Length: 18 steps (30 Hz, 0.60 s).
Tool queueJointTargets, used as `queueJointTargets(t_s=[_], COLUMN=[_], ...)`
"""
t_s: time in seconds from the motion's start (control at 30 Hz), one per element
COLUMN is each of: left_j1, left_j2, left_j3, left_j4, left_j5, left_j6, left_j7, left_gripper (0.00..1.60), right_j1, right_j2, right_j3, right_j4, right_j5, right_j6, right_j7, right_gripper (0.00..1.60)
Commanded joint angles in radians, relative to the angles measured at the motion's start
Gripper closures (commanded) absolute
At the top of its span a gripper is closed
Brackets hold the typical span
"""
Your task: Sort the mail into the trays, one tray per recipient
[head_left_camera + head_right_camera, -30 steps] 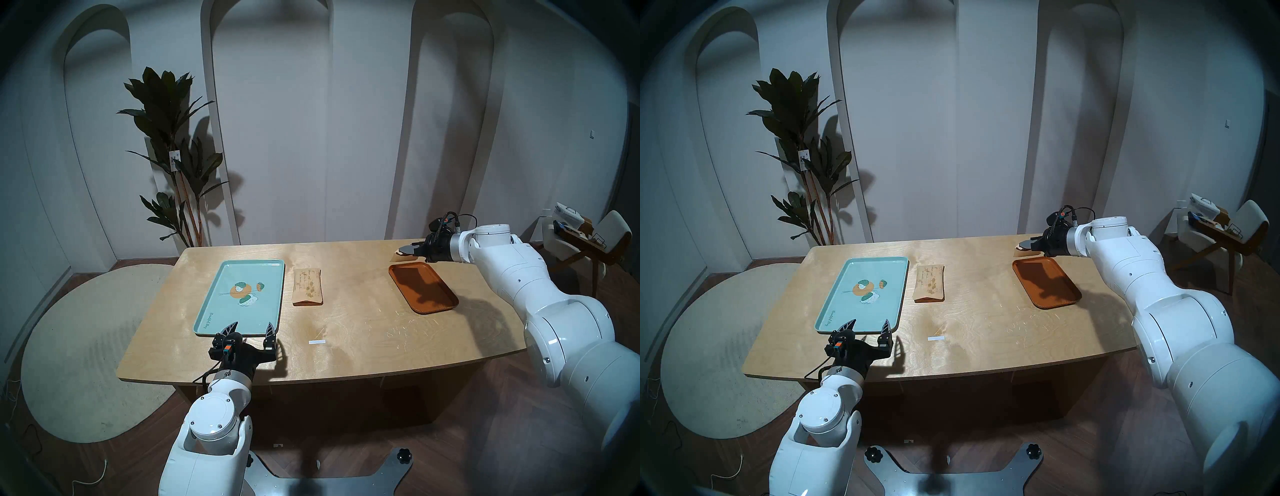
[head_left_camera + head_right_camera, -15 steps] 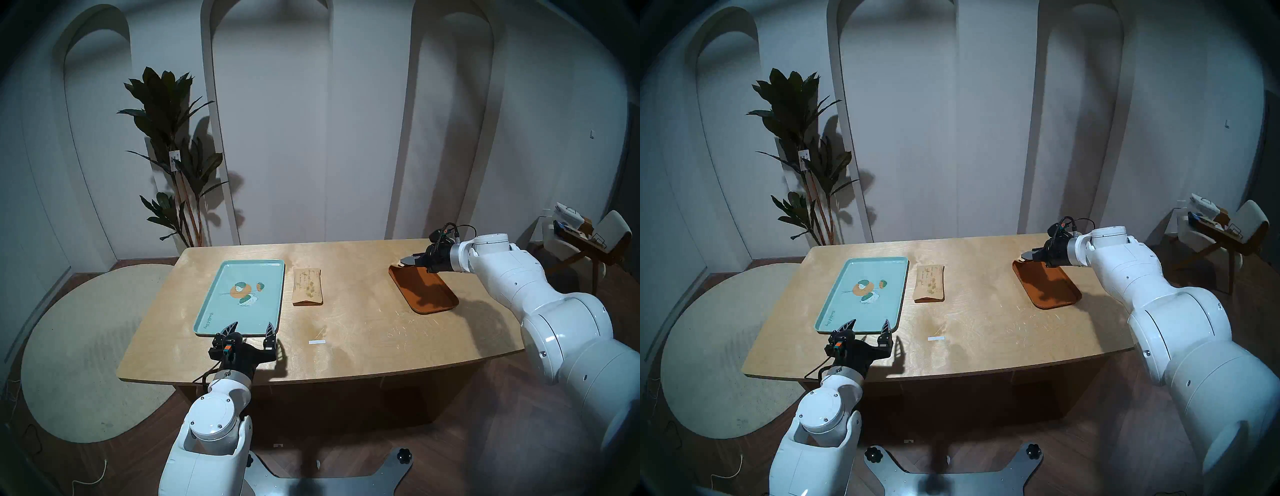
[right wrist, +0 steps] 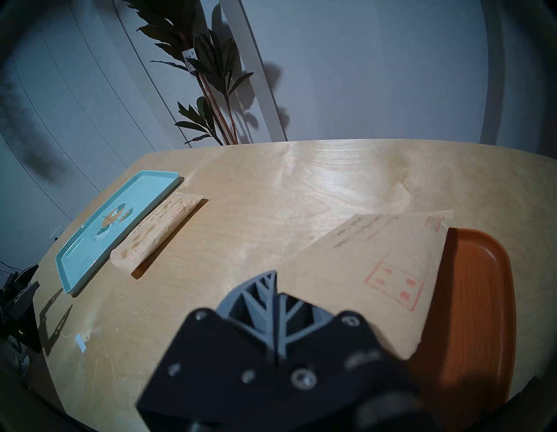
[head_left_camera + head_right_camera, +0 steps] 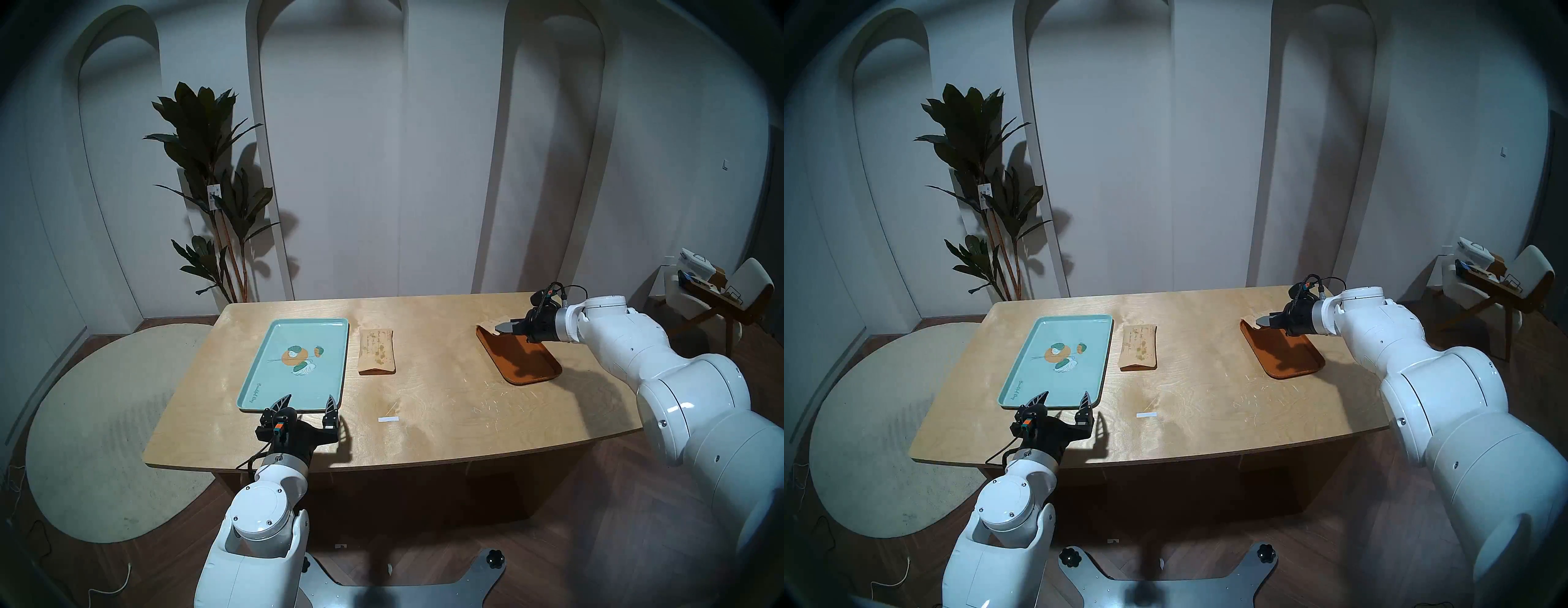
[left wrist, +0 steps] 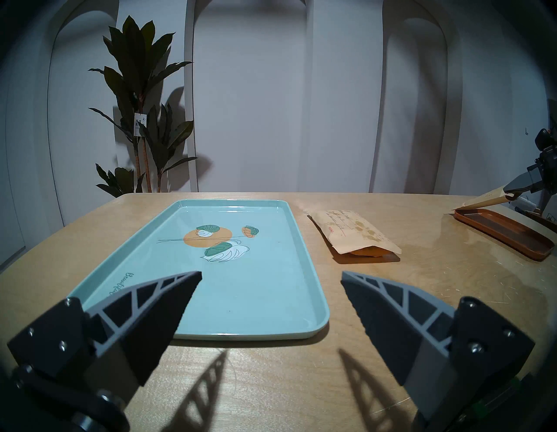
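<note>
Right gripper (image 3: 275, 289) is pinched shut on the paler envelope (image 3: 388, 265), holding it tilted over the far end of the orange-brown tray (image 4: 535, 366) near the worktop's (image 4: 424, 407) far right corner. Left gripper (image 5: 271, 301) sits wide apart with nothing in it, at the near edge by the mint-green tray (image 4: 263, 384). The blotchy envelope (image 4: 376, 350) lies flat just right of that tray, mid-worktop. Looks like thin, floppy paper, light, so I'd grab an edge or corner since it sags. Can't read the handwriting, and the head view mostly hides the held envelope behind the gripper.
</note>
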Motion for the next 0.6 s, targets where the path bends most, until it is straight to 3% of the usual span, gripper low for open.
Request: queueJointTargets(t_s=[0.0,0.57], left_j1=[-0.005,-0.005], left_j2=[0.0,0.0], left_j3=[0.0,0.0], left_j4=[-0.021,-0.022], left_j5=[0.002,0.002], left_j6=[-0.004,-0.004], left_j7=[0.002,0.002], left_gripper=[0.0,0.0], right_j1=[0.036,-0.038], right_j2=[0.017,0.092], right_j3=[0.008,0.031], right_j4=[-0.021,-0.073], right_j5=[0.006,0.018], right_j6=[-0.009,-0.008], right_j7=[0.023,0.082], right_gripper=[1.6,1.6])
